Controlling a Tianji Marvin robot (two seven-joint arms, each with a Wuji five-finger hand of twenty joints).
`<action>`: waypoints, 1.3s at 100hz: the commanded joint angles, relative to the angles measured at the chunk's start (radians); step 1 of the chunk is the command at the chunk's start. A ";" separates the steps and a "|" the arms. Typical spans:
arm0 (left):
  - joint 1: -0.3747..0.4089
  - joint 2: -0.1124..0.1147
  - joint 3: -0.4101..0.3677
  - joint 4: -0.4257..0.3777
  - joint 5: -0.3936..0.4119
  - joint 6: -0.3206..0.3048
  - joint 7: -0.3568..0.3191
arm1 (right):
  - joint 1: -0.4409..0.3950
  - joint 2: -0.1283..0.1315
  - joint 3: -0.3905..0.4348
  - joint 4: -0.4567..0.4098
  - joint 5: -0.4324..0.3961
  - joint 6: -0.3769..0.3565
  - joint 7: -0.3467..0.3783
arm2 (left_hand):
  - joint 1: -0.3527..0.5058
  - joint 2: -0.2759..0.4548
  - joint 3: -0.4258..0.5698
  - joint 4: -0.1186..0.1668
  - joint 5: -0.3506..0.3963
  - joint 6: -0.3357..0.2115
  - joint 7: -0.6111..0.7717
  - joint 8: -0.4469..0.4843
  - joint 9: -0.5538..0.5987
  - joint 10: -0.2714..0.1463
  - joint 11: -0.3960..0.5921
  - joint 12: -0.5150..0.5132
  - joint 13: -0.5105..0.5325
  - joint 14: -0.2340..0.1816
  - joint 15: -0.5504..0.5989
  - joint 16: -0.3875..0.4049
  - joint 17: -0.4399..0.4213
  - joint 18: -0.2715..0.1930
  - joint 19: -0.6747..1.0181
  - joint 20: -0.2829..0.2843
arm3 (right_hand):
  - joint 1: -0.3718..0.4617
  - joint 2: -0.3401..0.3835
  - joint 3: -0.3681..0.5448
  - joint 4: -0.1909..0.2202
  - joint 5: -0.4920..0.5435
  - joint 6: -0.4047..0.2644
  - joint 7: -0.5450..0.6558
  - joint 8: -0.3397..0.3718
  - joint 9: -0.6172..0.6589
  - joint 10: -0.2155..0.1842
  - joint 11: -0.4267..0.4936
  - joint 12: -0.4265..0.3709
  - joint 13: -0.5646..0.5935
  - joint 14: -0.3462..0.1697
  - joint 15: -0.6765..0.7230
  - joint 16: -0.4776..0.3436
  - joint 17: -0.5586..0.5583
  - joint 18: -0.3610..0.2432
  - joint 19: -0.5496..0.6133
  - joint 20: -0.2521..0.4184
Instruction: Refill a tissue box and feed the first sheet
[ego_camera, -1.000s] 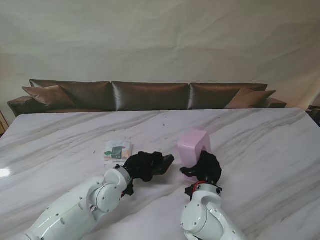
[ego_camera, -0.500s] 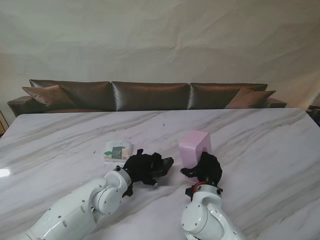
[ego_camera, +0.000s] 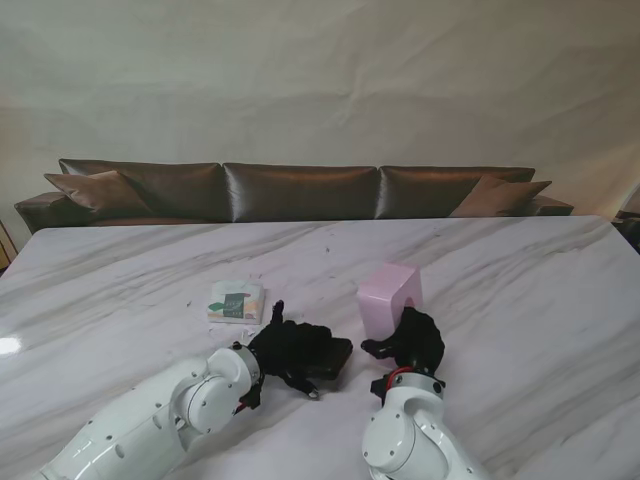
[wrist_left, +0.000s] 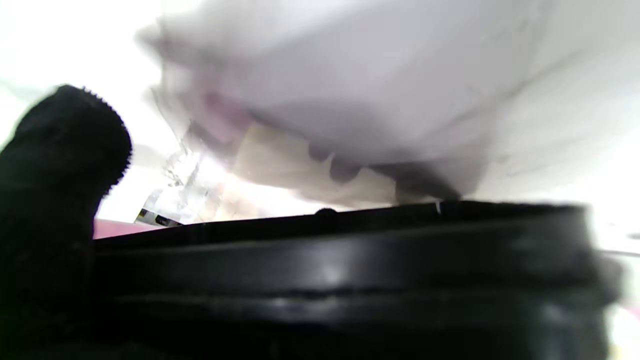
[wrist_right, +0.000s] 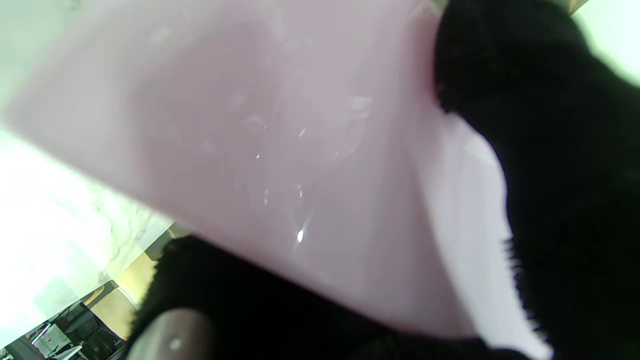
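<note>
The pink tissue box (ego_camera: 389, 293) stands upright on the marble table (ego_camera: 520, 290), right of centre. My right hand (ego_camera: 410, 340) is shut on its near side; in the right wrist view the pink wall (wrist_right: 280, 150) fills the picture with black fingers (wrist_right: 560, 165) pressed on it. To its left, my left hand (ego_camera: 290, 350) is open at a flat black panel (ego_camera: 333, 356), which lies as a dark band (wrist_left: 350, 260) across the left wrist view. A white and green tissue pack (ego_camera: 236, 300) lies flat on the table, farther from me than the left hand.
A brown leather sofa (ego_camera: 300, 190) runs along the table's far edge. The table's far corners sit at the left and right of the stand view.
My left hand has drawn nearer to me and a little toward the right with the black panel, which now lies lower and flatter. The right hand and pink box have barely shifted.
</note>
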 joint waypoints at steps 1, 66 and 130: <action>0.014 0.008 -0.002 -0.007 -0.006 -0.007 -0.022 | -0.006 -0.001 -0.002 -0.011 -0.006 0.003 0.012 | -0.060 0.037 0.016 -0.046 -0.032 -0.049 -0.098 0.125 -0.040 0.004 -0.148 -0.027 -0.059 -0.001 -0.086 -0.110 -0.050 0.037 1.920 -0.040 | 0.089 0.103 0.327 0.091 0.010 0.004 0.012 0.019 0.060 0.093 0.047 0.004 0.056 0.008 0.311 0.066 0.030 -0.207 0.148 0.007; 0.076 0.042 -0.049 -0.130 -0.081 0.007 -0.192 | -0.027 0.004 0.003 -0.036 -0.019 0.006 0.017 | -0.143 0.055 -0.012 -0.072 0.012 0.028 -0.295 -0.373 -0.125 0.101 -0.509 -0.438 -0.149 0.094 -0.555 -0.586 -0.073 0.205 1.351 -0.372 | 0.088 0.107 0.327 0.094 0.009 0.006 0.013 0.020 0.056 0.091 0.052 0.005 0.056 0.006 0.312 0.065 0.030 -0.213 0.146 0.006; 0.151 0.016 -0.145 -0.172 -0.073 0.000 -0.060 | 0.004 -0.007 -0.002 -0.027 0.060 -0.035 0.028 | -0.161 0.132 -0.071 -0.071 -0.006 0.098 -0.210 -0.221 -0.092 0.120 -0.415 -0.286 -0.089 0.116 -0.358 -0.490 -0.063 0.206 1.616 -0.391 | 0.077 0.124 0.327 0.089 -0.002 -0.008 0.011 0.030 0.048 0.086 0.053 0.007 0.056 0.004 0.309 0.063 0.029 -0.213 0.143 0.004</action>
